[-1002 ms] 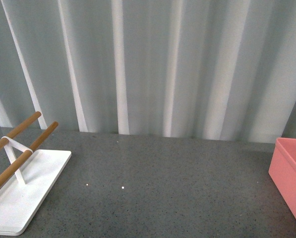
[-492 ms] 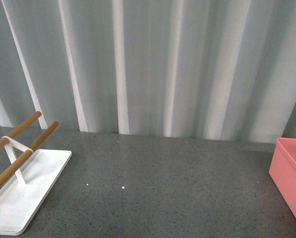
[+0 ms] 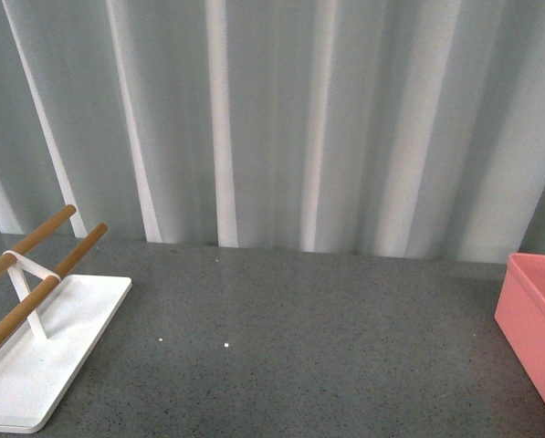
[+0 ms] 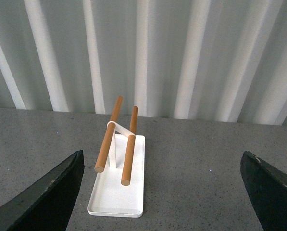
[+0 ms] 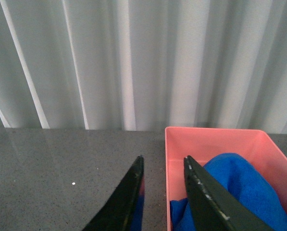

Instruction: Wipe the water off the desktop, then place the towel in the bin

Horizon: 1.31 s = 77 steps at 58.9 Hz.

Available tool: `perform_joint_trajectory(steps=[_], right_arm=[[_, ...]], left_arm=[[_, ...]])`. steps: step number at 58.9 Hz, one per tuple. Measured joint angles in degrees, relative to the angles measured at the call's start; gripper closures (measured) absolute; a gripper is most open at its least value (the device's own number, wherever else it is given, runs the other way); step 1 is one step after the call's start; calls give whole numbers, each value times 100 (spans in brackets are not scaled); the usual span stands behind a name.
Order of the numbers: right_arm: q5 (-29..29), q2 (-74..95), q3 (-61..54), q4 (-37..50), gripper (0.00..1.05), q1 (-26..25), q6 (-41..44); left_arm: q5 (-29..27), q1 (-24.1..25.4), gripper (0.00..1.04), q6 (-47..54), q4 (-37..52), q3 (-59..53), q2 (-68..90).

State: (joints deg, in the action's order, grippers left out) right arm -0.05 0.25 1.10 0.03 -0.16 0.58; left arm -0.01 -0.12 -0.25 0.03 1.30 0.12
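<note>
One towel (image 5: 239,192), bright blue and bunched, lay inside the pink bin (image 5: 213,130) at the lower right of the right wrist view, filling most of the part I could see. The right tool (image 5: 163,161) hung just in front of the bin's near wall with its jaws narrowly parted and nothing between them. A sliver of blue showed along the inner edge of one finger, and I could not tell what it was.

Over the last second the front view did not change at all. Only a corner of the bin (image 3: 537,328) showed at the right edge, neither arm was in view, and the grey surface (image 3: 327,347) lay as before. I read that as the drop already made and the task as good as done. Two tiny bright specks sat on the surface near the middle; I could not tell water from glints.

In the left wrist view, the left tool (image 4: 161,156) stood wide apart and empty, facing the white rack (image 4: 117,197) with its wooden rails.
</note>
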Motion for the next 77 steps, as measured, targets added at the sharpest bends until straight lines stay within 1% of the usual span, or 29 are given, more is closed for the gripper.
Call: perform_joint_trajectory(steps=[10,11,14,15,18,20,25,77], right_arm=[[0,0,0,0,34,0,0],[0,0,0,0,33,0,0],[0,0,0,0,22,0,0],[0,0,0,0,20,0,0],[0,0,0,0,9,0,0],[0,0,0,0,5,0,-2],[0,0,0,0,8,0,-7],[0,0,0,0,7,0,-7]], left_arm=[[0,0,7,0,0,0,0],[0,0,7,0,0,0,0],[0,0,7,0,0,0,0],[0,0,7,0,0,0,0],[0,0,7,0,0,0,0],[0,0,7,0,0,0,0],[0,0,7,0,0,0,0],[0,0,7,0,0,0,0]])
